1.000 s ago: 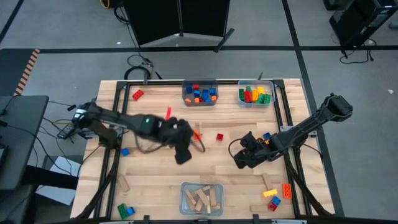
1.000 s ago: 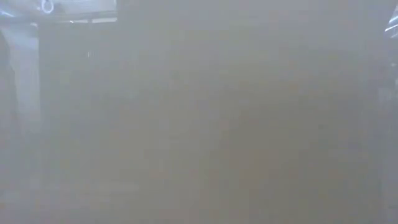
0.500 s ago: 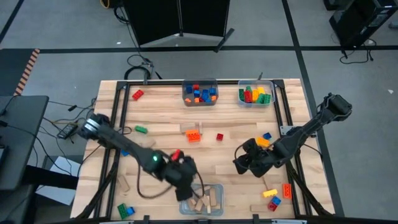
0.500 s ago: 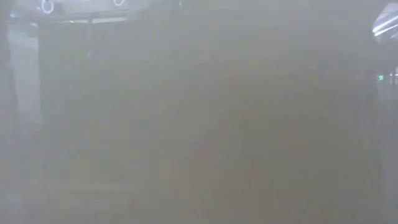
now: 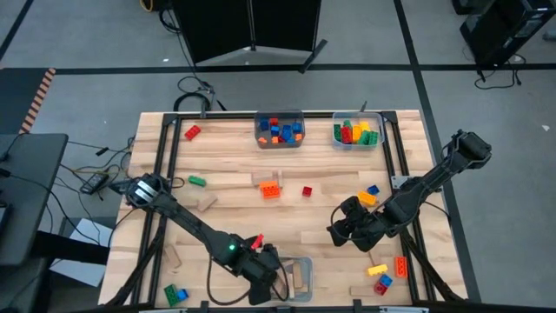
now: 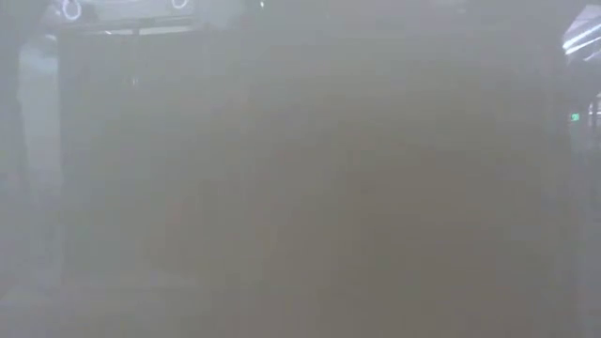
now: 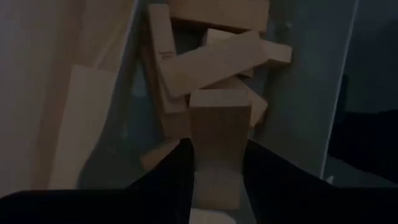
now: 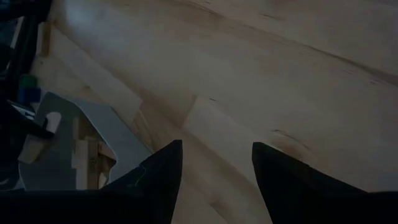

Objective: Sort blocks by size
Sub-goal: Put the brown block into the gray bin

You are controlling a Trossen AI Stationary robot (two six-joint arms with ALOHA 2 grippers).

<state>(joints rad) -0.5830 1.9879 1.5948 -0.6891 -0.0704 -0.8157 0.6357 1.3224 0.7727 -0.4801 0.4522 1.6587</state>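
Now over bin | my left claw (image 7: 214,163) has swung from mid-tabletop (image 5: 228,209) to the clear plastic bin of tan wooden blocks (image 7: 311,93), clenched on one tan wooden block (image 7: 219,134) | drop comes next, I judge | right claw (image 8: 214,163) released, empty, above bare wood.

Grey floor (image 5: 78,35) around a black cabinet (image 5: 248,26)

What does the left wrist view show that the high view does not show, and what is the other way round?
Only the left wrist view shows the left gripper shut on a tan wooden block. Only the high view shows the right gripper, two far bins of coloured bricks, and scattered bricks. Both show the clear bin of wooden blocks.
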